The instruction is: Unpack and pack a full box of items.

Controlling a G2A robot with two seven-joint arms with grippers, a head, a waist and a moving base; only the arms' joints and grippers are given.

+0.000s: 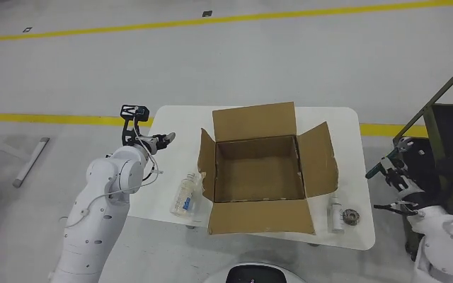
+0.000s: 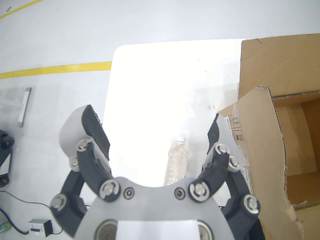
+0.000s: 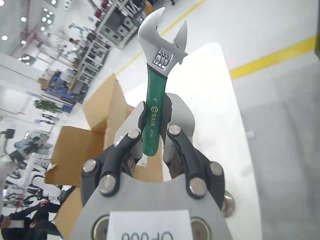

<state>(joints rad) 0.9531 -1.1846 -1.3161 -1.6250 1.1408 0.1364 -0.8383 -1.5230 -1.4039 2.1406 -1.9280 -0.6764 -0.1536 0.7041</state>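
Right wrist view: our right tool (image 3: 155,116) is clamped on the wrench (image 3: 160,58) by its green handle, out beside the box (image 3: 75,141). We judge it heavy, rigid steel; that sleeved handle grips best. Our left tool (image 2: 152,116) gapes empty above a bottle (image 2: 176,161) beside the box.

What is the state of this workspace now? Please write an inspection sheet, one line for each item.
Surface: white table, rounded corners.
Job's things: cardboard box mid-table, flaps folded out; clear bottle lying left of it; pale bottle and small round dark part on its right; wrench in the right gripper.
Clutter: nothing seen.
Grippers: left gripper above the table, jaws open, holding nothing; right gripper, jaws shut on the wrench's green handle.
Cables: black cable on the floor, by a small grey box.
Surroundings: grey floor with yellow lines; white bar lying on it.
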